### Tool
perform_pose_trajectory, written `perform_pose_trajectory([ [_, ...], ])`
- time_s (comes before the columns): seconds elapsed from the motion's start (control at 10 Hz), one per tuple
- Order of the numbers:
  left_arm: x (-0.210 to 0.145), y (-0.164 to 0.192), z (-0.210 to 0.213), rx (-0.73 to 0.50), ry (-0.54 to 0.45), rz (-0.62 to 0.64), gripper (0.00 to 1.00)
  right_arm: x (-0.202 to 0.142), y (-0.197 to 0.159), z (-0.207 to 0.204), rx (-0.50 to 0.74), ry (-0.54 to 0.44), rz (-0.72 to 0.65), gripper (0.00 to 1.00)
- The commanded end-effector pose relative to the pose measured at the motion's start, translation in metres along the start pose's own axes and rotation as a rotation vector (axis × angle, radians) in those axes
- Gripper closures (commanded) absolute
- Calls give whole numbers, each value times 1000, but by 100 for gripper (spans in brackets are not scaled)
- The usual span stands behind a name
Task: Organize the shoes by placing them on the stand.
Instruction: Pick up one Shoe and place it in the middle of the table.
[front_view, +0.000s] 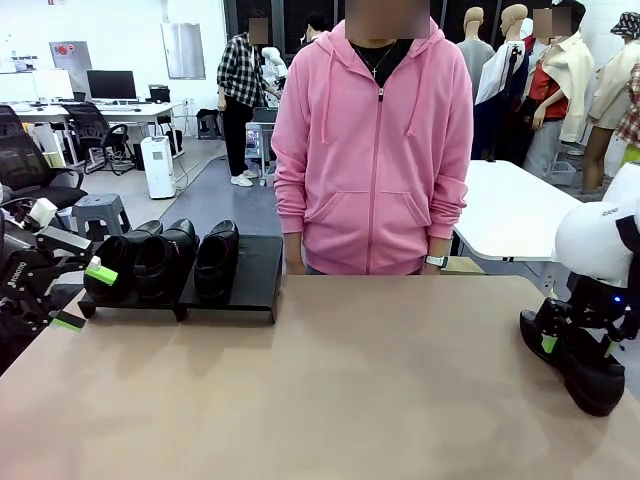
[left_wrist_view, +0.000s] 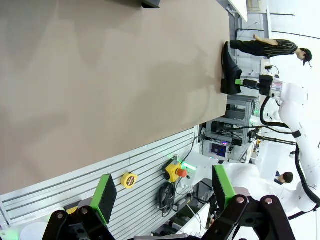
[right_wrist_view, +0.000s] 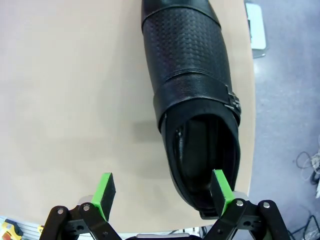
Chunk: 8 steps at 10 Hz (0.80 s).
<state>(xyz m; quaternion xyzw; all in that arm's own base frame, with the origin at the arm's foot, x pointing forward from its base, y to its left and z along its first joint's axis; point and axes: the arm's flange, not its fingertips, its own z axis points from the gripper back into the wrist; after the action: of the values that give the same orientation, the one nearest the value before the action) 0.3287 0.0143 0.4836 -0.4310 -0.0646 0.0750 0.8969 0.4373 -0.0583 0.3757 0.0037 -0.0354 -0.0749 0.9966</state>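
Three shoes (front_view: 160, 262) on stand (front_view: 255, 285); both grippers (right_wrist_view: 162, 189) gape wide, empty.

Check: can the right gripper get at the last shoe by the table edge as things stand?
Probably yes. The right gripper is open just above the shoe at its heel end, one finger over the shoe's opening, with nothing between them.

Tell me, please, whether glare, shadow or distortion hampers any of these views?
Front view: even light, soft sheen on the shoes on the stand. Left wrist view: rolled sideways, wide-angle bending at the edges. Right wrist view: sharp, the shoe casts a soft shadow on the table.
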Motion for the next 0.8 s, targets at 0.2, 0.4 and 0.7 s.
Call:
perform_pose_trajectory([
  [0.2,0,0,2,-32,-2,-16,0,17,14,-20,-46,32,7,0],
  [0.4,0,0,2,-32,-2,-16,0,19,14,-27,-63,68,1,0],
  [0.7,0,0,2,-32,-2,-16,0,17,13,-27,-48,98,-12,100],
])
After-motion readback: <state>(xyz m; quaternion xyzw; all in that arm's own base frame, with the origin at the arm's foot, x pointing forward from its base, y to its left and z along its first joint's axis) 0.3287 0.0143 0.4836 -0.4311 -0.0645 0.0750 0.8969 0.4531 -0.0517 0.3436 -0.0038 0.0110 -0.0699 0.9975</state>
